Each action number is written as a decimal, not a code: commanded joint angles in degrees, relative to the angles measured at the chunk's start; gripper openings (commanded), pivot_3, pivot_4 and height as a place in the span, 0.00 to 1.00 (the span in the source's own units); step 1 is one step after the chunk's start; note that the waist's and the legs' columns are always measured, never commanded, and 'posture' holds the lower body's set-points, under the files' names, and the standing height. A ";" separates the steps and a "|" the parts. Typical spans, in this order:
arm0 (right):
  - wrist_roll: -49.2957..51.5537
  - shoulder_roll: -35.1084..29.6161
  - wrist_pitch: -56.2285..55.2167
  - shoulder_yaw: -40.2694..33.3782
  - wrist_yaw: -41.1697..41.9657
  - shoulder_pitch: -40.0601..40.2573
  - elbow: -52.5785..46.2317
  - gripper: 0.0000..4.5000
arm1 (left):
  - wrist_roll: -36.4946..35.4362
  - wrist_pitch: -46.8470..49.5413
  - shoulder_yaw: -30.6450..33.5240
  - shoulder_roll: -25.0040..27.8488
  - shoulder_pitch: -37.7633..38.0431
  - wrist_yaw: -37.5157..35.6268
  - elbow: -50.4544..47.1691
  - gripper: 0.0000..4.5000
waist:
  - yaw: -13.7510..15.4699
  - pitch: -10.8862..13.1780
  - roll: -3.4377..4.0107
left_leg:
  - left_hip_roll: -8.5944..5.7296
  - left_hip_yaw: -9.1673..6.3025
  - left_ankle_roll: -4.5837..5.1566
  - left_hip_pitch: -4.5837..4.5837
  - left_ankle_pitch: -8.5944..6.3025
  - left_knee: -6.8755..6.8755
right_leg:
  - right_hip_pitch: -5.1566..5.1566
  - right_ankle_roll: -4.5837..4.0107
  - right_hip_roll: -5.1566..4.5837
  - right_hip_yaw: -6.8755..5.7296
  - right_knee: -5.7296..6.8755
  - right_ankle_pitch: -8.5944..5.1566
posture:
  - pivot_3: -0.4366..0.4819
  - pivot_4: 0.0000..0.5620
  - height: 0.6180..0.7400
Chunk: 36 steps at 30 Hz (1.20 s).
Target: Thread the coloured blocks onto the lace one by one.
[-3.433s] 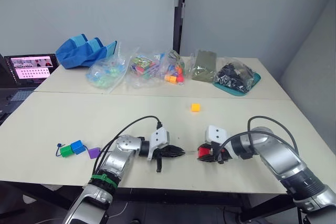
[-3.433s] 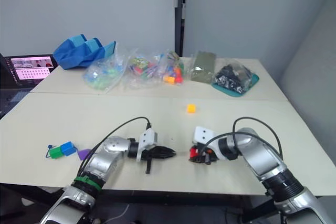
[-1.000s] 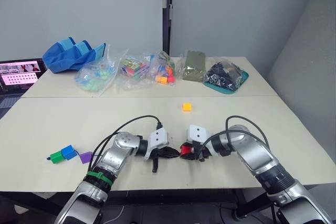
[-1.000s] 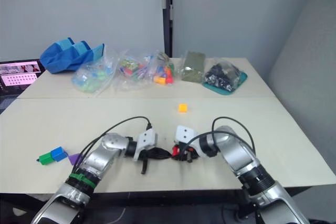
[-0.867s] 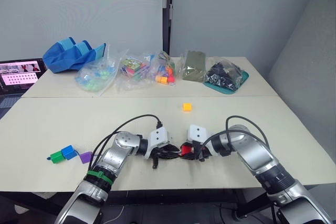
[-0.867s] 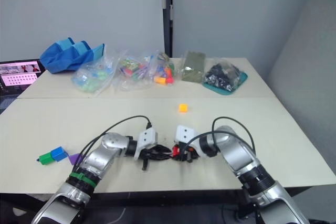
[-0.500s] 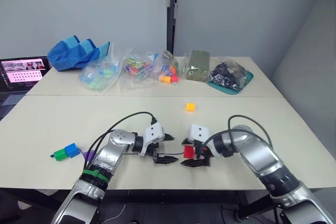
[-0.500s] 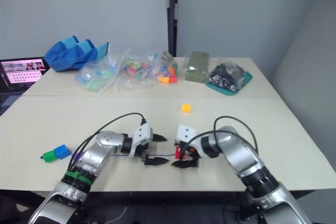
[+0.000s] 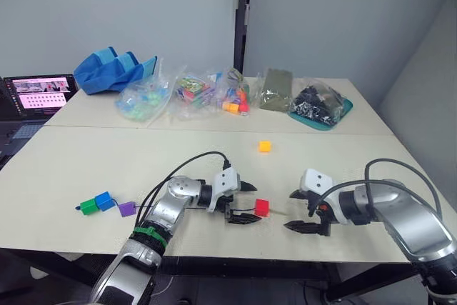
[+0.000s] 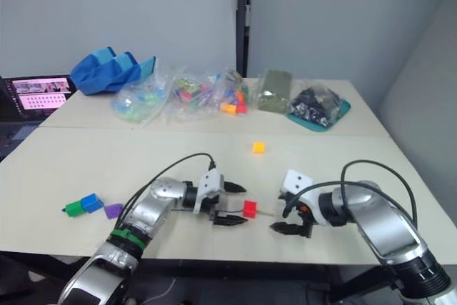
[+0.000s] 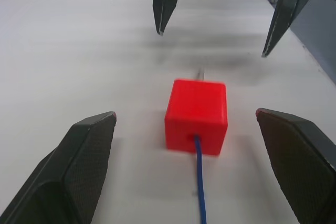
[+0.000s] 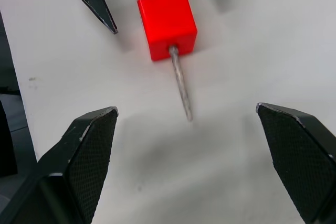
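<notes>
The red block [image 9: 262, 207] lay on the pale surface [image 9: 86, 162] near its front edge, between the two grippers. The lace [image 11: 200, 187] entered one face as a thin blue cord, and its stiff pale tip [image 12: 181, 87] projected from the opposite face toward the right gripper [image 9: 300, 211]. The left gripper [image 9: 245, 202] sat just beside the block with its fingers [image 11: 86, 166] spread apart on either side of it, touching nothing. The right gripper lay a little apart from the tip, its fingers [image 12: 92, 158] likewise wide apart and empty. The yellow-orange block [image 9: 265, 146] rested alone farther back on the surface. The green block [image 9: 88, 206], blue block [image 9: 104, 200] and purple block [image 9: 127, 208] sat in a row well to the left. Clear bags of toy pieces [image 9: 193, 92] lined the far edge.
</notes>
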 commanded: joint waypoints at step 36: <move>-5.21 6.32 -20.13 8.33 -4.30 -1.96 13.10 0.00 | 0.53 0.90 0.25 1.71 -1.93 -4.06 1.69 0.27 | -0.15 0.00 0.00 | -0.01 0.00 -0.01 0.04 0.01 0.00 | 0.05 0.00 0.00 -0.01 0.00 0.00 | 0.48 0.27 1.00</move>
